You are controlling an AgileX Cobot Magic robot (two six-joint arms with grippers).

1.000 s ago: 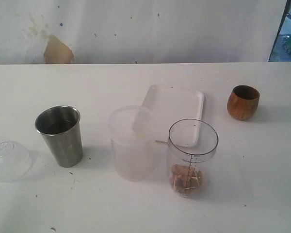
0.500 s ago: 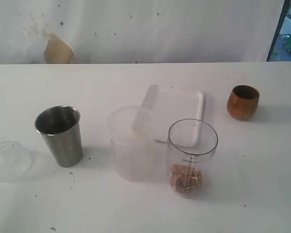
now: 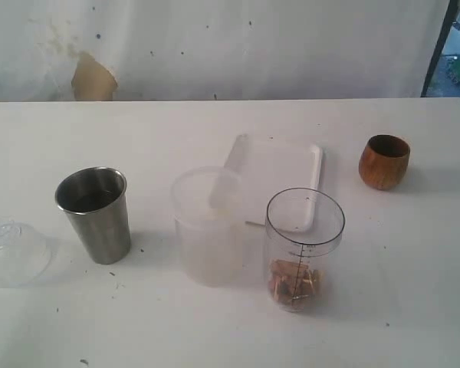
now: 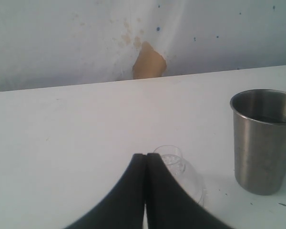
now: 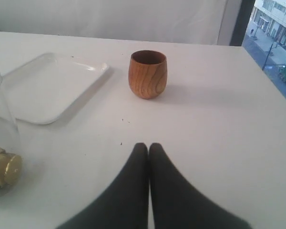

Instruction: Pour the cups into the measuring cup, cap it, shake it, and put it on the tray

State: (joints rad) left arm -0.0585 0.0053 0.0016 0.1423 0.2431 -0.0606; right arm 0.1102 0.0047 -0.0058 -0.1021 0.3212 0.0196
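Measuring cup [image 3: 304,249]: upright on the table [image 3: 414,291], uncapped, toward the near side, right of centre in the exterior view. Small tan and gold pieces [image 3: 294,282] lie in its bottom (what they are cannot be told). A black graduated scale runs down its wall; the figures are too small to read.

Frosted plastic cup [image 3: 207,226]: upright just beside the measuring cup, on its left; whether they touch cannot be told.

Tray [image 3: 280,165]: flat, white, lying behind both; its near edge is seen through them.

Steel tumbler [image 3: 94,215]: upright, well left of the frosted cup.

Clear dome lid [image 3: 14,251]: at the exterior view's left edge, near the tumbler.

Wooden cup [image 3: 384,162]: upright, alone, right of the tray.

Left gripper [image 4: 145,157]: fingers pressed together, nothing between them, short of the dome lid.

Right gripper [image 5: 148,147]: fingers likewise pressed together and empty, above bare table, the wooden cup ahead of it.

Surface: white tabletop, scattered dark specks.

Room: white wall [image 3: 253,46] behind, stained, with a tan patch [image 3: 90,79] where the surface has come away. At far right, a dark frame and a strip of outdoors [image 3: 458,54] (buildings in the right wrist view).

No brand or label legible.
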